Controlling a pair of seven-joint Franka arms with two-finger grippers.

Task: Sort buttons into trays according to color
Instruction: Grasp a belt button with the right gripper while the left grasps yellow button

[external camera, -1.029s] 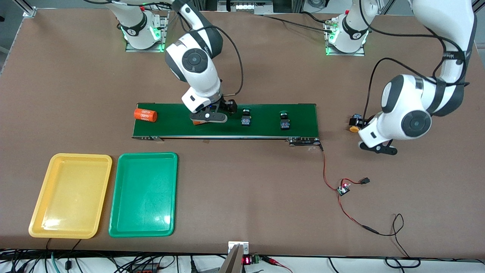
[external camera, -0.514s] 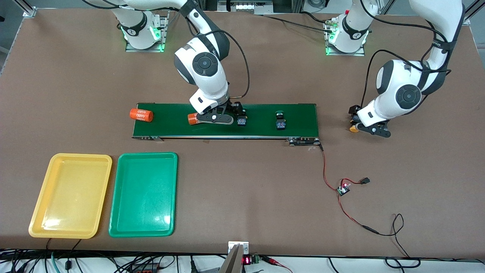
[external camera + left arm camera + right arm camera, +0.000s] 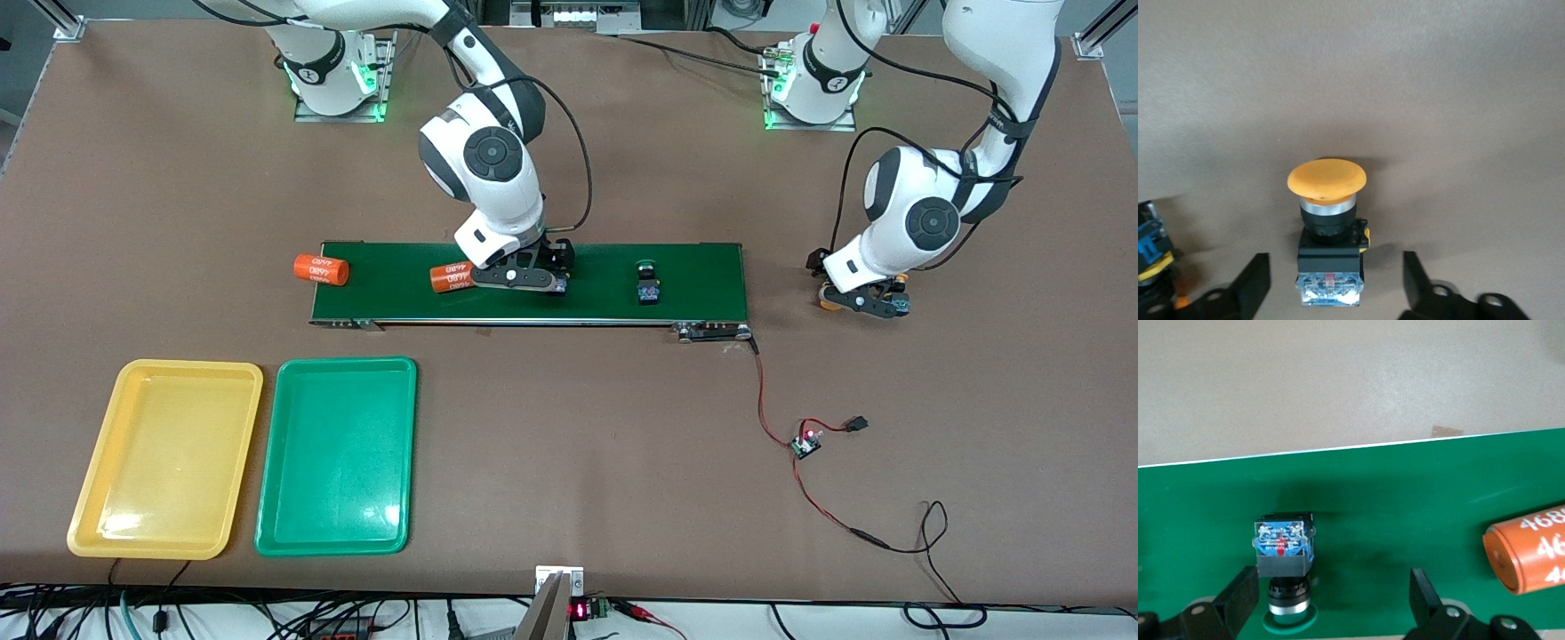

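Observation:
A yellow-capped button [image 3: 1328,227] lies on the brown table off the belt's end nearest the left arm. My left gripper [image 3: 1336,283] is open and low over it [image 3: 858,298], with a finger on each side of its body. A second button [image 3: 1150,243] lies beside it, cut off by the view's edge. My right gripper [image 3: 1331,597] is open and low over the belt [image 3: 542,276], around a green-capped button [image 3: 1285,567] that sits close to one finger. Another green-capped button [image 3: 648,283] stands on the belt. The yellow tray [image 3: 164,458] and the green tray [image 3: 338,453] are empty.
The dark green conveyor belt [image 3: 702,276] carries an orange "4680" cylinder [image 3: 452,277] right beside my right gripper; it also shows in the right wrist view [image 3: 1531,550]. Another orange cylinder [image 3: 322,269] hangs off the belt's end nearest the right arm. Red wires with a small board [image 3: 806,442] lie nearer the front camera.
The belt's load has shifted toward the right arm's end. My right gripper moved along the belt and down around a green button. My left gripper came down over the yellow button.

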